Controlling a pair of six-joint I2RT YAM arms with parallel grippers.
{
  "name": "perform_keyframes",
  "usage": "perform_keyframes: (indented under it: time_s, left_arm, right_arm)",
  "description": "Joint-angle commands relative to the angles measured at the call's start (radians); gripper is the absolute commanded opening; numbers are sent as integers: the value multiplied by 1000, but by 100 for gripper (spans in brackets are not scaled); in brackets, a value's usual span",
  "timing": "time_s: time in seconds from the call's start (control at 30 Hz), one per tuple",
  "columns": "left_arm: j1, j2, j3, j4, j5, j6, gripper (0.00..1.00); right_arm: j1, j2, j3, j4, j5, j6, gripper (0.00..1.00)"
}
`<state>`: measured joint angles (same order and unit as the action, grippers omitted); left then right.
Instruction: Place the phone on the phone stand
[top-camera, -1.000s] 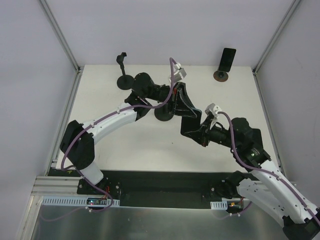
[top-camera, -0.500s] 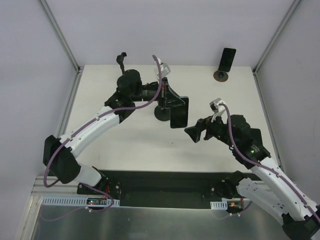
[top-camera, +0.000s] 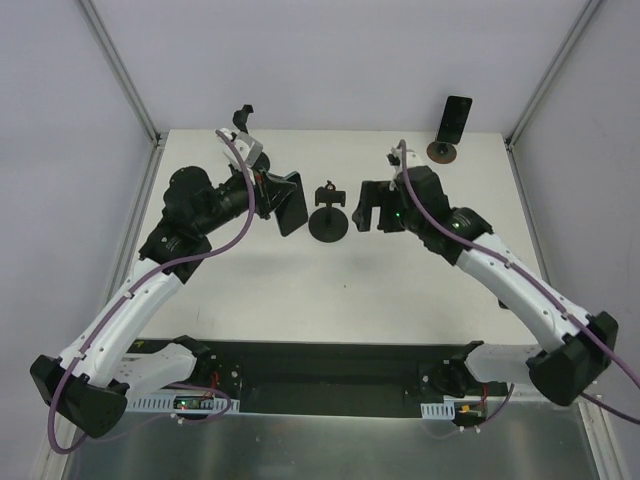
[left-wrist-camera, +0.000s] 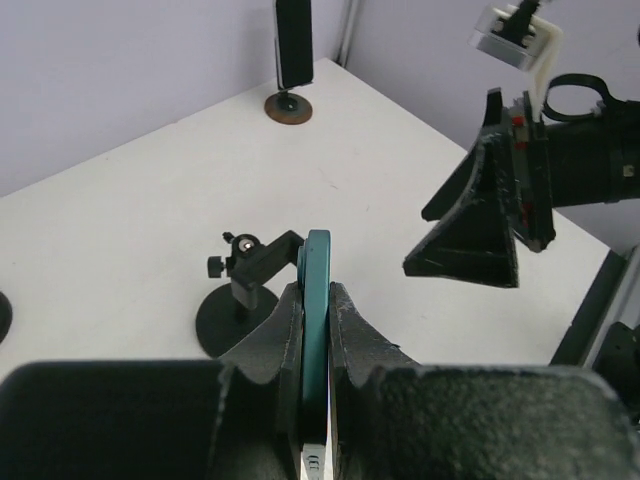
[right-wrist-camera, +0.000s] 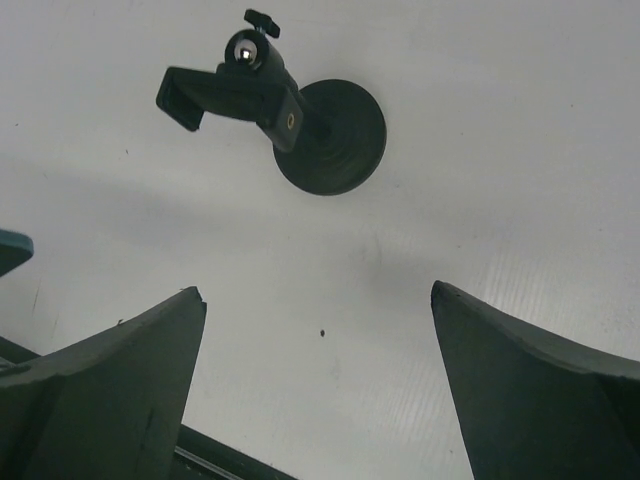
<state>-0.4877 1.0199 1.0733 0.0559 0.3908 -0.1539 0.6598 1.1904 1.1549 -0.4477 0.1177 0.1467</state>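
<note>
The phone (top-camera: 291, 204), dark-faced with a teal edge (left-wrist-camera: 318, 255), is held upright on its edge just left of the phone stand (top-camera: 330, 214). My left gripper (top-camera: 277, 194) is shut on it, one finger on each flat face (left-wrist-camera: 316, 292). The stand is a black round base with a short post and a tilted clamp head (left-wrist-camera: 246, 278), and its clamp holds nothing (right-wrist-camera: 290, 112). My right gripper (top-camera: 372, 208) hangs just right of the stand, open, with nothing between its fingers (right-wrist-camera: 318, 292). A teal corner of the phone (right-wrist-camera: 12, 250) shows at the right wrist view's left edge.
A second phone (top-camera: 457, 118) stands upright on a round brown base (top-camera: 440, 151) at the back right corner. A black stand (top-camera: 243, 118) stands at the back left. Metal frame posts rise at both back corners.
The right gripper let go of the phone, opened wide and swung up to the stand's right side. The left arm pulled the phone leftward, from the stand's right to its left.
</note>
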Motion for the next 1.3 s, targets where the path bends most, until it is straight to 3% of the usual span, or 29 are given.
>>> perform_keyframes:
  time_s: [0.0, 0.07, 0.1, 0.23, 0.5, 0.57, 0.6, 0.7, 0.93, 1.13, 1.23, 1.27]
  left_arm:
    - [14, -40, -7, 44, -52, 59, 0]
    - [14, -38, -13, 42, -55, 73, 0]
    - [14, -35, -13, 44, -59, 74, 0]
    - [14, -27, -10, 32, -55, 93, 0]
    - [14, 22, 14, 25, -4, 86, 0]
    - [14, 35, 19, 25, 8, 86, 0]
    - [15, 42, 20, 25, 14, 89, 0]
    - [23, 58, 25, 25, 42, 93, 0]
    - [31, 81, 28, 38, 74, 85, 0]
    - [37, 112, 33, 58, 126, 83, 0]
    - [40, 129, 43, 58, 146, 83, 0]
    - [40, 134, 43, 58, 157, 85, 0]
  right_arm:
    - [11, 156, 150, -42, 11, 13, 99]
    - [12, 230, 196, -28, 7, 5, 91]
    - [14, 253, 213, -14, -6, -8, 76]
    - [18, 374, 290, -14, -7, -38, 55]
    - [20, 483, 399, -31, 30, -56, 56]
    - [20, 500, 411, -26, 31, -59, 53]
    - [20, 505, 417, -23, 33, -61, 46]
    - [21, 521, 425, -23, 45, -65, 38]
    - [20, 543, 437, -8, 36, -93, 36]
    - [20, 551, 445, 14, 28, -122, 20]
    - [20, 555, 453, 15, 27, -139, 22]
    - [20, 557, 462, 7, 23, -141, 28]
